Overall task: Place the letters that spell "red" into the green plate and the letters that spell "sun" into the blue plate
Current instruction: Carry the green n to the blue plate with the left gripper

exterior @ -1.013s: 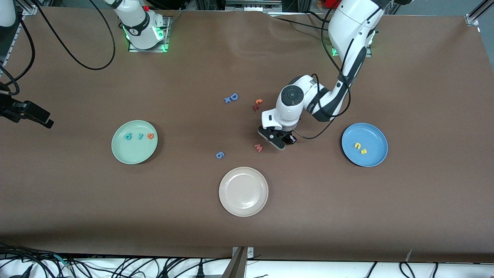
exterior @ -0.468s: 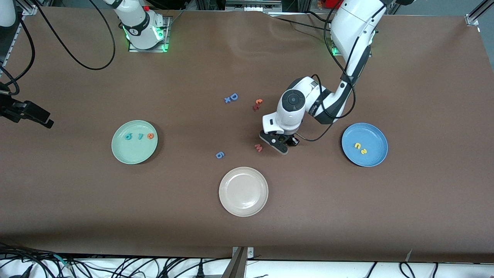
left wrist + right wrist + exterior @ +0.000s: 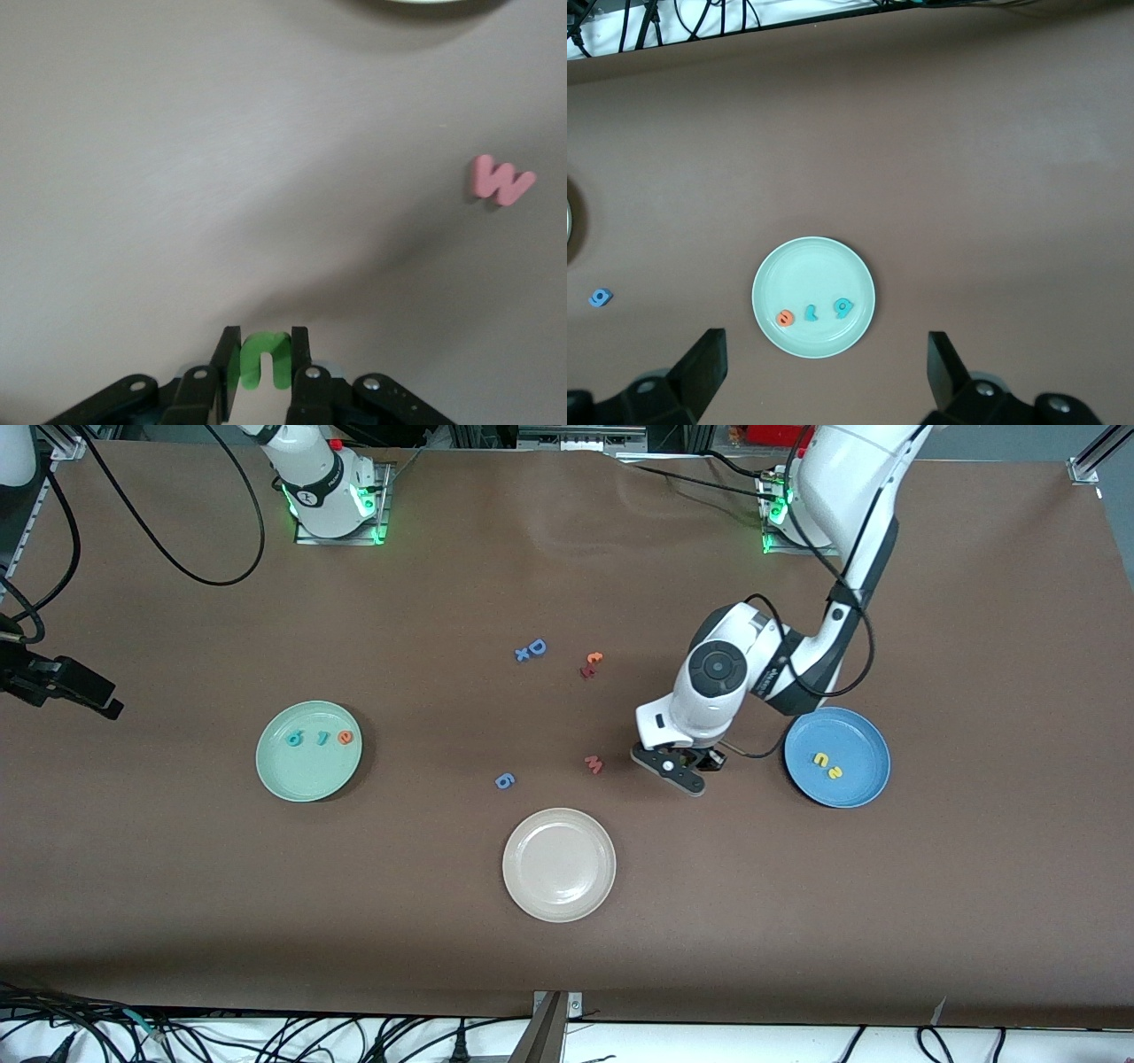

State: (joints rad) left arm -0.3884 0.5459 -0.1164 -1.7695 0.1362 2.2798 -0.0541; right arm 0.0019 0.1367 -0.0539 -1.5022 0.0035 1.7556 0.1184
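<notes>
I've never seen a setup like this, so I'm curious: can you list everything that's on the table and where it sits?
green plate: 1, mint, toward the right arm's end; holds teal d, teal r, orange e
blue plate: 1, toward the left arm's end; holds yellow n, yellow s
cream plate: 1, nearest the front camera
pink M: 1, mid-table
loose blue 6: 1
blue D: 1
red-orange pair: 1
green u: 1, held
left gripper: shut on it, beside the blue plate
right gripper: open, over the green plate

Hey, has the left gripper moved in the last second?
Yes. The left gripper, shut on the green letter, has moved away from the pink letter toward the blue plate.
</notes>
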